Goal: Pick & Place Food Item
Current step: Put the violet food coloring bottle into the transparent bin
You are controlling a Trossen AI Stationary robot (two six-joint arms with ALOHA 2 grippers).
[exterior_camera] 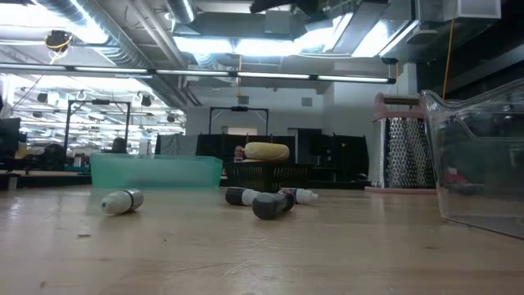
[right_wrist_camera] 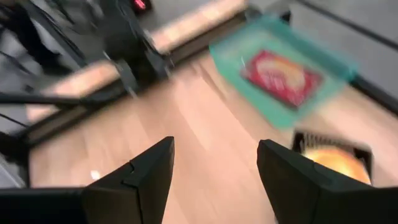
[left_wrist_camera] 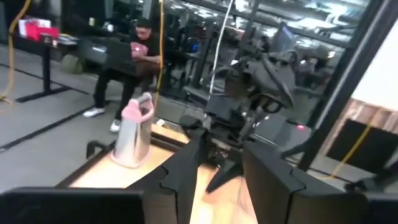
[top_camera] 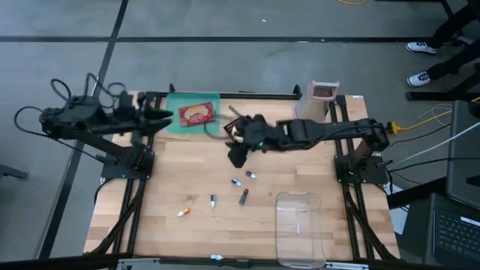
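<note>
My right gripper: wide, empty, above mid-table.
Food: in basket, twelve o'clock.
My left gripper: narrow, empty.
Risk: fingers may snag basket rim.

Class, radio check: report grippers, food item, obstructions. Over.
Right gripper open, empty, above the table. Left gripper empty beside the green tray. Yellow food in dark basket. Nothing blocking.

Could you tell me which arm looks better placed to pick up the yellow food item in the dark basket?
Right: its open gripper hangs beside the basket, while the left gripper sits beyond the green tray.
</note>
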